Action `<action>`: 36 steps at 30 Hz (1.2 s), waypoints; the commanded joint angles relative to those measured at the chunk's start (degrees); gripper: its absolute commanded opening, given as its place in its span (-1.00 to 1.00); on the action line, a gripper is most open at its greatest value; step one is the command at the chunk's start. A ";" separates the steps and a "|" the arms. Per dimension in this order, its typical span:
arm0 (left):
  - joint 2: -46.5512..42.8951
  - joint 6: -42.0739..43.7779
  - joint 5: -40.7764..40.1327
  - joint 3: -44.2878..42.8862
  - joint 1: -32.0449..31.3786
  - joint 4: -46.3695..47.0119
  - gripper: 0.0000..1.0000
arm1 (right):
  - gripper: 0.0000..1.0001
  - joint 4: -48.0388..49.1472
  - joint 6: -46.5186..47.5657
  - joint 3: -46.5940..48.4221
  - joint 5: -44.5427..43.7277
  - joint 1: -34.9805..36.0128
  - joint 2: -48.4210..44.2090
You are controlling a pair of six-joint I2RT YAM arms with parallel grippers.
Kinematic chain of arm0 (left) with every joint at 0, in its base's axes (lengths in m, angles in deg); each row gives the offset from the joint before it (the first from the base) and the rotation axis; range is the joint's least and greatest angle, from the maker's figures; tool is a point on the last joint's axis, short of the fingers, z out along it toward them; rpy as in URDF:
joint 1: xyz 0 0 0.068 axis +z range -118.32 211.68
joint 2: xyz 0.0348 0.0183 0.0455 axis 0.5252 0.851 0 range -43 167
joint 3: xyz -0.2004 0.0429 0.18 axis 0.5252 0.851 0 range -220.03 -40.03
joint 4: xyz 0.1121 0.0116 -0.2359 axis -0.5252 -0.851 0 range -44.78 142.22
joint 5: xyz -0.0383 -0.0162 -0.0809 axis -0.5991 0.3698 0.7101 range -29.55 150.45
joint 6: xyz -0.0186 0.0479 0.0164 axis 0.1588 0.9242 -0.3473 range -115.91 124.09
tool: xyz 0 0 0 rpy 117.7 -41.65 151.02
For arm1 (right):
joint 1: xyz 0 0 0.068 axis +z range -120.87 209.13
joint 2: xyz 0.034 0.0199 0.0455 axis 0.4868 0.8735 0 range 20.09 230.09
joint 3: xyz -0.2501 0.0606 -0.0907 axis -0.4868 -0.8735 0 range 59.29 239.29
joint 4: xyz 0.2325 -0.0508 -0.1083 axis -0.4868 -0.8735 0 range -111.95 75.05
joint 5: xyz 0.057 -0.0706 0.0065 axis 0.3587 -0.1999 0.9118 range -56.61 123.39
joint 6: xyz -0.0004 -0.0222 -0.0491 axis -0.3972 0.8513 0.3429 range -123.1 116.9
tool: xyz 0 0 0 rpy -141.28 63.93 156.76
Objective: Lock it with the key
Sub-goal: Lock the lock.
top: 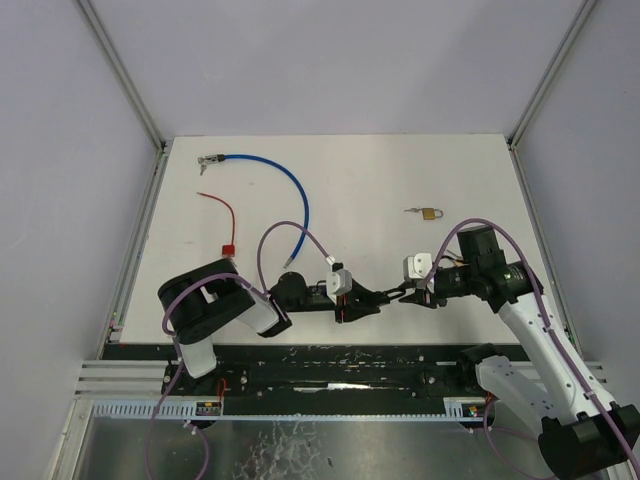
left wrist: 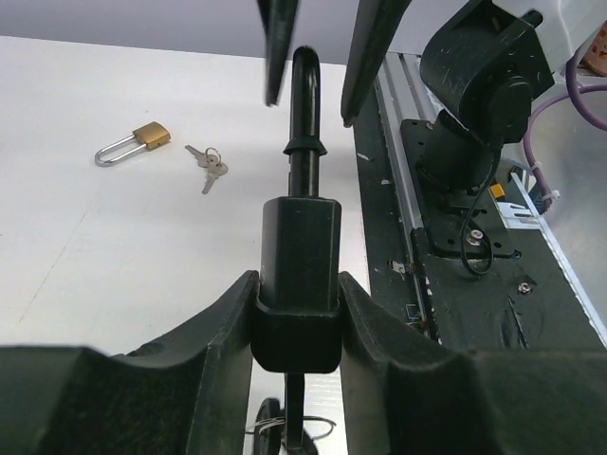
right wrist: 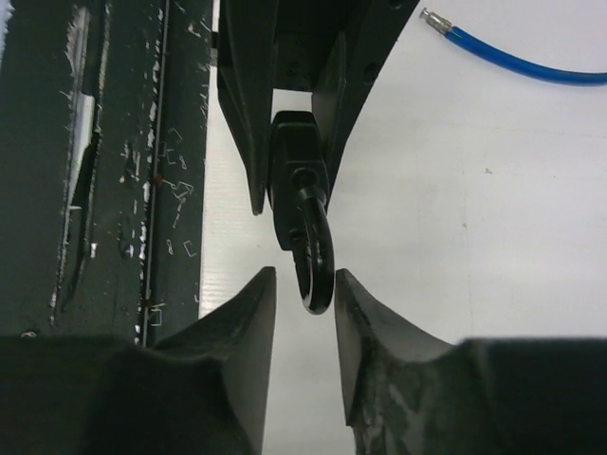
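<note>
bare table (top: 400,250) between right tool (top: 405,294), padlock (top: 431,213)

Colours only: table (top: 400,170) plain white, walls (top: 60,150) pale grey.
Padlock (left wrist: 300,237) in the left gripper (left wrist: 296,284) is all black, body and shackle alike.
Both the left gripper and the right gripper (right wrist: 303,280) have black fingers.
Small padlock (left wrist: 150,135) on the table has a brass-yellow body and a silver shackle.
Keys (left wrist: 207,169) next to it are silver.
Cable (top: 296,188) is bright blue with silver ends.
Thin cord (top: 232,222) is red and ends in a red tag.
Arm links (top: 535,335) are white with black joints, wiring (top: 472,222) purple.
Strip (right wrist: 123,142) along the near table edge – black, flecked with white scratches.
</note>
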State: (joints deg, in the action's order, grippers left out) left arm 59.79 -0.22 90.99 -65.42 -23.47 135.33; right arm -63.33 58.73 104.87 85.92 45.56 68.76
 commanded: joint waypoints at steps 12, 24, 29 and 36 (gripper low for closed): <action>-2.18 0.05 -0.15 -0.53 0.09 8.87 -0.37 | -1.00 -5.54 2.70 4.50 4.43 -0.34 5.03; -7.22 10.61 2.19 -3.18 3.07 -7.98 0.53 | -1.00 -4.87 -2.64 8.86 -7.12 -0.29 10.94; -0.37 9.68 3.78 -7.70 1.70 -7.44 0.39 | -1.00 -2.68 -4.16 7.99 -8.74 -0.22 11.24; 6.94 8.18 5.45 -12.00 0.93 -6.85 0.13 | -1.00 -1.83 -6.25 7.74 -9.81 0.67 13.22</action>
State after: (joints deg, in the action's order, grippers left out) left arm 64.31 8.26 94.71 -74.86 -21.96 127.59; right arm -67.92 54.44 110.27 74.66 45.34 81.54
